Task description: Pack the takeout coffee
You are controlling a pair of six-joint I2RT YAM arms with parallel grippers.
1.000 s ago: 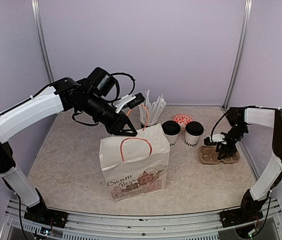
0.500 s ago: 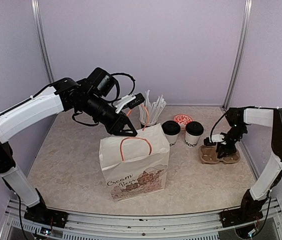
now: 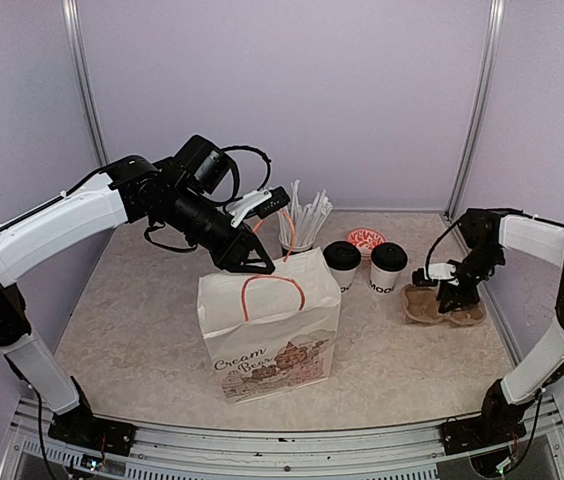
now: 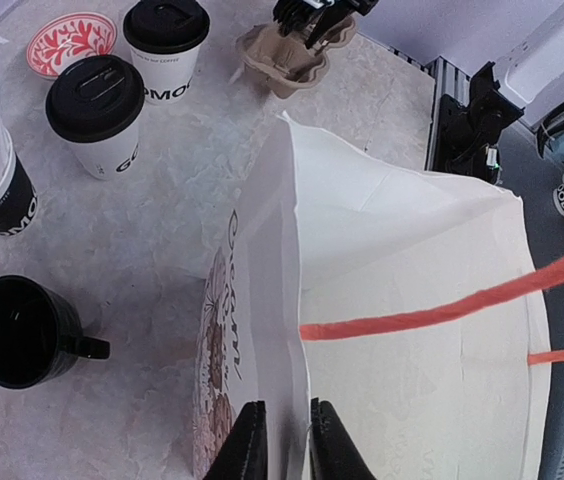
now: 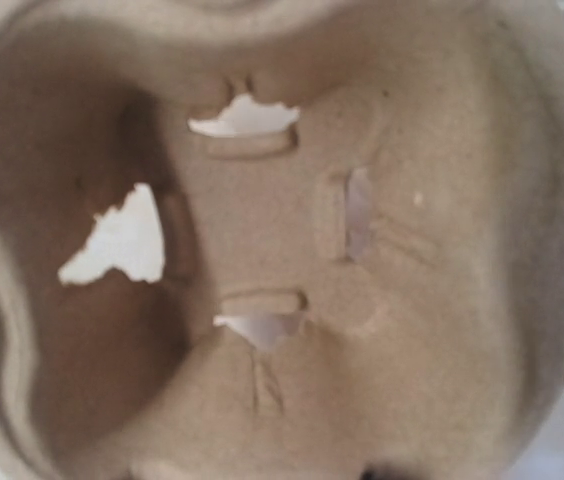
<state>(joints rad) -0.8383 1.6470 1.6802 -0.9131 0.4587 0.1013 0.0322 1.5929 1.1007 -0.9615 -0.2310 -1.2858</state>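
Two white paper cups with black lids [image 3: 342, 262] [image 3: 387, 265] stand on the table right of the bag, and show in the left wrist view [image 4: 97, 110] [image 4: 167, 45]. A white paper bag [image 3: 272, 330] with orange handles stands open at the centre. My left gripper [image 3: 252, 262] is shut on the bag's back rim [image 4: 280, 380], its fingertips [image 4: 247, 445] either side of the paper. A brown pulp cup carrier [image 3: 424, 305] lies at the right. My right gripper [image 3: 452, 290] is on its rim and holds it. The carrier [image 5: 412, 250] fills the right wrist view, hiding the fingers.
A black cup of white straws [image 3: 297, 235] stands behind the bag. A small red patterned dish [image 3: 366, 238] lies behind the cups. A squat black mug [image 4: 17, 330] sits beside the bag. The right frame post [image 3: 472, 110] and the wall are close to the carrier.
The right gripper has shifted the cup carrier slightly right and turned it a little. The left arm, bag and cups have not moved.
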